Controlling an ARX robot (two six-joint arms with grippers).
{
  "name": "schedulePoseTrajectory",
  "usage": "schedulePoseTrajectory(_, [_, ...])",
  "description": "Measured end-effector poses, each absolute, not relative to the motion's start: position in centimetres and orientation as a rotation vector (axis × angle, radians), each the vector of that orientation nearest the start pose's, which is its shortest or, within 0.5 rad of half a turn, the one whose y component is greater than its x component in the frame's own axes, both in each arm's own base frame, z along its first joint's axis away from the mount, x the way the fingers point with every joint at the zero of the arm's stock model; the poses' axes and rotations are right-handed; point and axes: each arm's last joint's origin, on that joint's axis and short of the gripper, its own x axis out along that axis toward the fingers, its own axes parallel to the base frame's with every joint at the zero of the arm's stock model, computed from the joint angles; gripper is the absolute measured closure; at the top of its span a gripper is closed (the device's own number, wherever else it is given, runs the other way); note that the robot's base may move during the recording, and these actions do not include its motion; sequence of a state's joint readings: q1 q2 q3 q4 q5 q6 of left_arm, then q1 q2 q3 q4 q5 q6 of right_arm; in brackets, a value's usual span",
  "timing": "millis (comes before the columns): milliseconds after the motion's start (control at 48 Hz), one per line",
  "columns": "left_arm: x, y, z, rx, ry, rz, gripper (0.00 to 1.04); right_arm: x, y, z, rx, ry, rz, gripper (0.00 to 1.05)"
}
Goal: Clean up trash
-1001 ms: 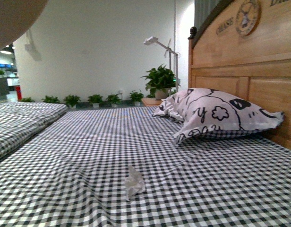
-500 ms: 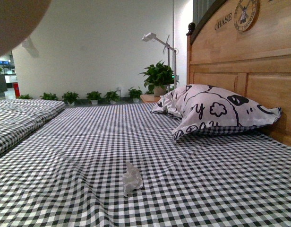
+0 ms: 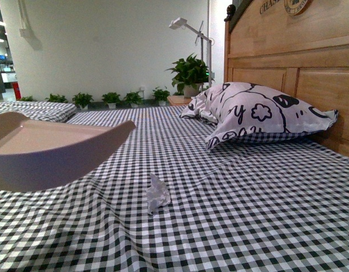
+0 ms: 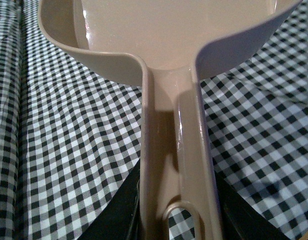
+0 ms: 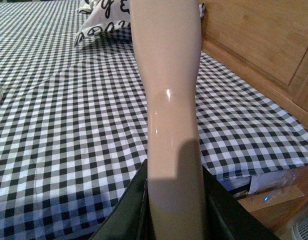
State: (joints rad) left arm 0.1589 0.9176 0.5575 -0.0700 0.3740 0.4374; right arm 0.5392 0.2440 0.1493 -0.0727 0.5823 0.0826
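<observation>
The trash (image 3: 157, 194), a small crumpled white wad, lies on the checked bedsheet (image 3: 248, 215) near the middle of the front view. The pink dustpan (image 3: 50, 150) hovers above the sheet left of the trash, its mouth facing the wad, with a gap between them. In the left wrist view my left gripper (image 4: 177, 212) is shut on the dustpan handle (image 4: 176, 145), one dark finger on either side. My right gripper (image 5: 174, 210) is shut on the pink brush handle (image 5: 171, 100), which rises over the sheet; the bristles are out of view.
A printed white pillow (image 3: 259, 116) leans on the wooden headboard (image 3: 299, 68) at the right. Potted plants (image 3: 188, 73) and a white lamp (image 3: 188, 34) stand past the bed's far end. The right wrist view shows the mattress edge (image 5: 264, 167) beside the headboard.
The dustpan has come down from the top left corner into the lower left of the front view. The trash has stayed where it was.
</observation>
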Motion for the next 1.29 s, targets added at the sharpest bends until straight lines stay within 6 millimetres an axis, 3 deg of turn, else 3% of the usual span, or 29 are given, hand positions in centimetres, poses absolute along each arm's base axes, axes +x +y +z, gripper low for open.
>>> schedulePoseTrajectory(313, [21.0, 3.0, 23.4, 0.543, 0.424, -0.509, 0.78, 9.8, 4.5, 18.3, -0.020, 0.167, -0.027, 0.84])
schedulePoseTrajectory(542, [20.9, 3.2, 22.4, 0.584, 0.477, -0.570, 0.78, 9.8, 4.7, 18.2, -0.016, 0.172, -0.018, 0.84])
schedulePoseTrajectory(813, [21.0, 4.4, 21.6, 0.591, 0.517, -0.566, 0.78, 9.8, 5.0, 18.0, -0.020, 0.181, -0.009, 0.84])
schedulePoseTrajectory(1293, [22.6, 4.6, 20.4, 0.621, 0.513, -0.556, 0.78, 9.8, 5.1, 17.6, -0.025, 0.197, -0.005, 0.84])
